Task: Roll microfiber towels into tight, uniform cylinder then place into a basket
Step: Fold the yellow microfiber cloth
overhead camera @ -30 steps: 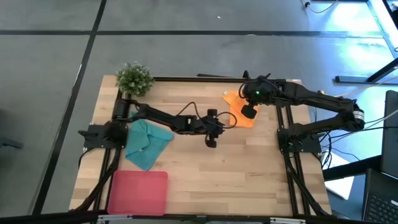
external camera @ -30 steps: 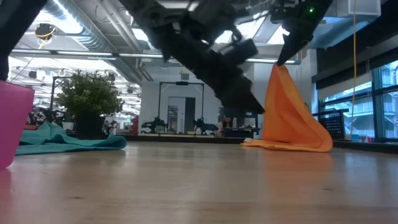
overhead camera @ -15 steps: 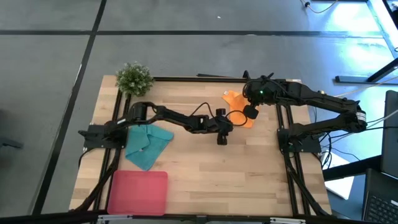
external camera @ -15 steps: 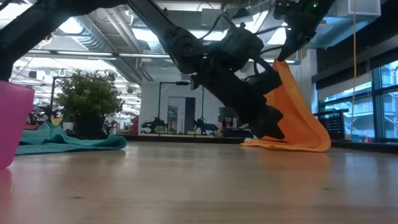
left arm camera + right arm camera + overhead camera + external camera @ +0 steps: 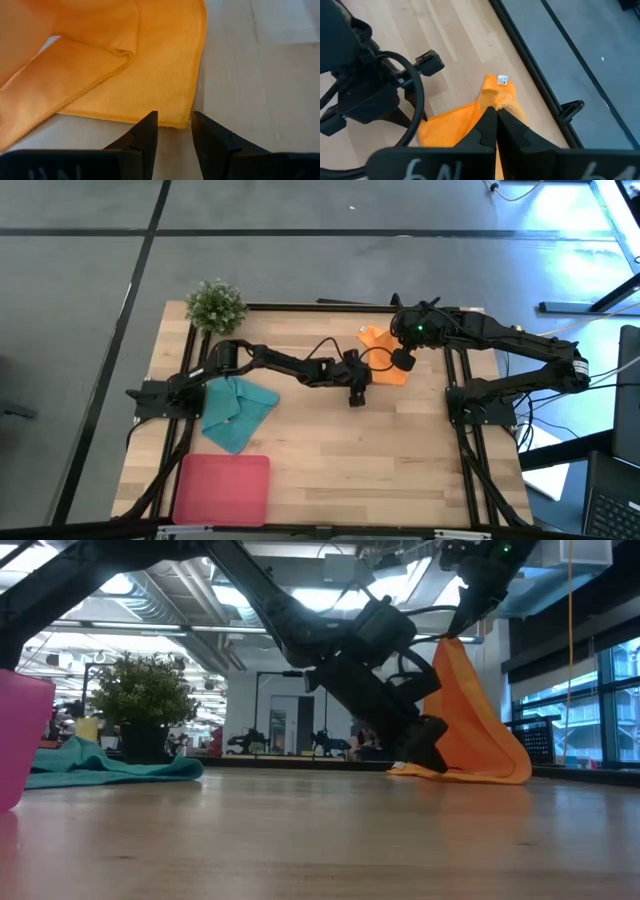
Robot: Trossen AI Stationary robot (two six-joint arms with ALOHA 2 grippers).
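Orange towel (image 5: 470, 730) tented, peak in right gripper (image 5: 455, 635)

Left pincer (image 5: 172, 122) advanced to orange towel (image 5: 150, 65) edge — lowered; towel corner lifted slightly higher.

From above, the left arm's wrist and cables cover the near edge of the orange towel (image 5: 385, 365), but the left gripper (image 5: 357, 396) is still in sight. At table height the basket (image 5: 18, 740) is cut off by the picture's edge, only a pink wall showing. The teal towel (image 5: 110, 766) lies low and far, its folds too blurred to read.
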